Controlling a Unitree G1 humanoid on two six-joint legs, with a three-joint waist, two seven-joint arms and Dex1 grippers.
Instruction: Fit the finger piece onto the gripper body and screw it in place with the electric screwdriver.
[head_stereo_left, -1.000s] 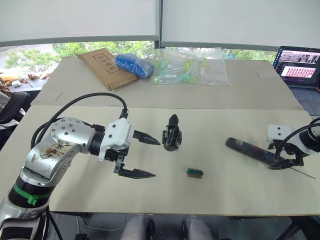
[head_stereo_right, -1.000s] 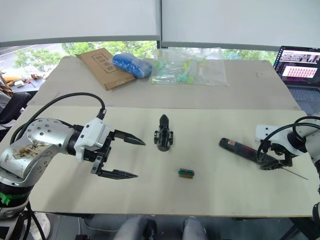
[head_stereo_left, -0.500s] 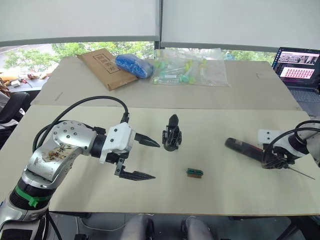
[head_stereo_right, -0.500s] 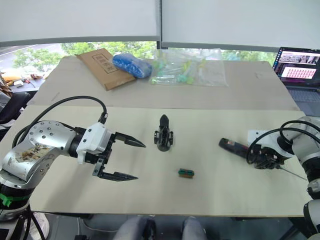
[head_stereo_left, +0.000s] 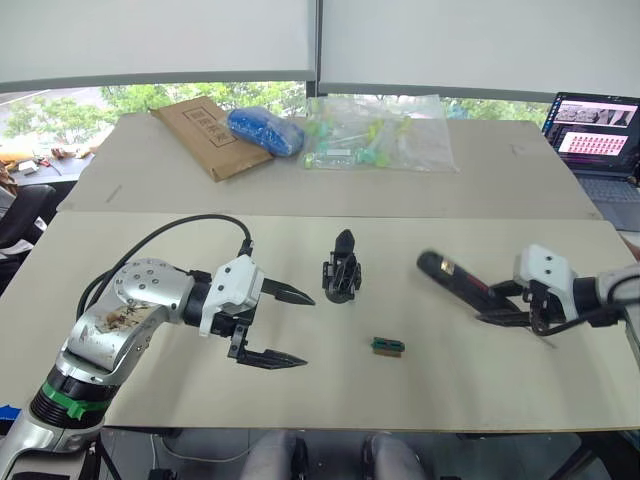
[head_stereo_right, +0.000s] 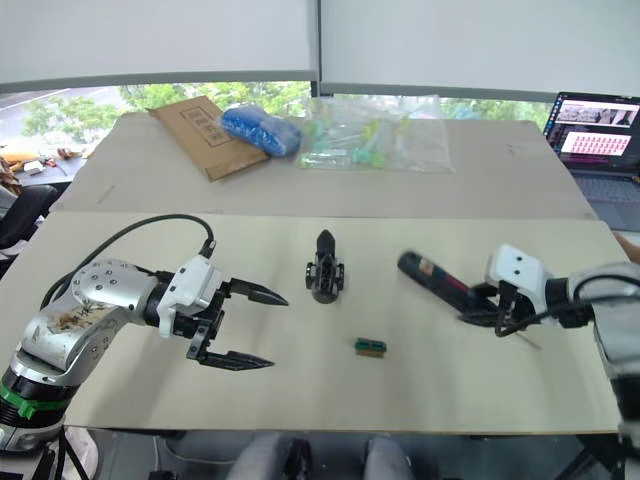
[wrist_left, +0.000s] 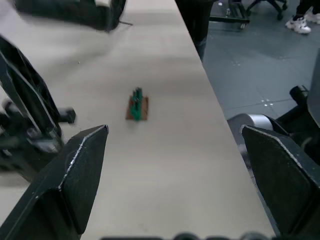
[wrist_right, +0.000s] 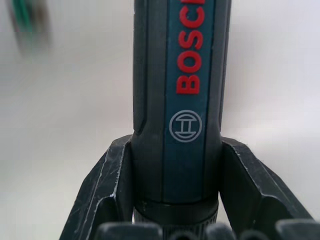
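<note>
The gripper body (head_stereo_left: 342, 268) stands upright in the middle of the table, one pointed black finger sticking up. The finger piece is that black finger. My right gripper (head_stereo_left: 503, 306) is shut on the electric screwdriver (head_stereo_left: 458, 282), which hangs tilted above the table to the right of the gripper body. In the right wrist view my fingers (wrist_right: 107, 190) clamp the barrel (wrist_right: 180, 75) with its red lettering. My left gripper (head_stereo_left: 304, 330) is open and holds nothing, just left of the gripper body. The left wrist view shows that gripper (wrist_left: 173, 131) and the gripper body (wrist_left: 30, 125).
A small green-and-brown block (head_stereo_left: 389, 346) lies in front of the gripper body. At the back are a cardboard box (head_stereo_left: 205, 135), a blue bag (head_stereo_left: 265, 128) and a clear bag of green parts (head_stereo_left: 380, 145). A laptop (head_stereo_left: 595, 135) sits far right.
My right gripper has lifted the screwdriver off the table and carried it left, toward the gripper body. The left gripper has stayed open and shifted only slightly.
</note>
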